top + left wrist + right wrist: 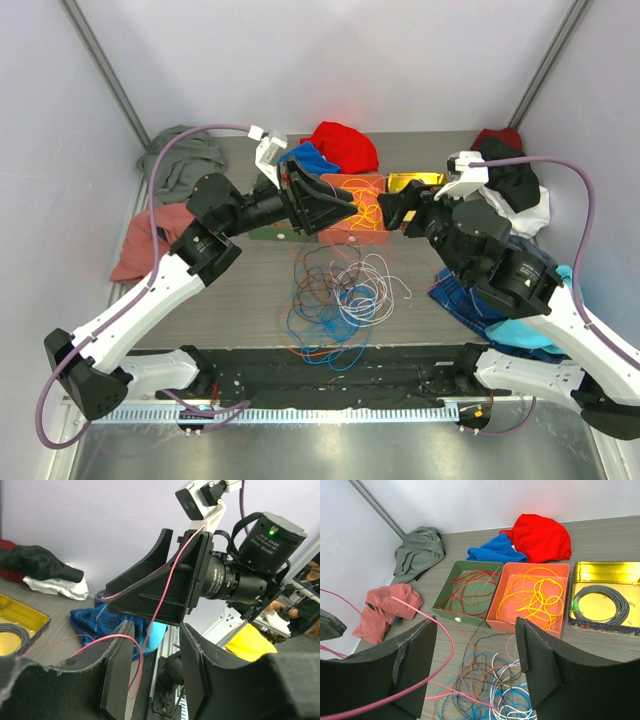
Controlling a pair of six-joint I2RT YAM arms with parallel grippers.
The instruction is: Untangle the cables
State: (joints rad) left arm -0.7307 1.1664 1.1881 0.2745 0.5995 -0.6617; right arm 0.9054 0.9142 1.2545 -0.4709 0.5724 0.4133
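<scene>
— Where are the cables?
— Most sit in a loose tangle of cables (pixel 335 300), blue, white, brown and orange, on the bench (pixel 240 290) near its front edge.
— And the arms?
— Both hang above the tangle, facing each other. The left end effector (pixel 155 630) has its fingers spread. A pink cable (pixel 415 610) passes loosely through the gap and is not pinched. The right end effector (pixel 476 625) is spread wide too, and the same cable crosses one of its fingers.
— Beyond them?
— Three trays stand side by side. A green tray (pixel 447 614) holds red cables (pixel 470 587), an orange tray (pixel 500 625) holds yellow cables (pixel 535 595), and a gold tray (pixel 600 626) holds a grey coil (pixel 622 605).
— At the back?
— A blue cloth (pixel 495 550) and a red cloth (pixel 540 537), touching each other, just behind the trays.
</scene>
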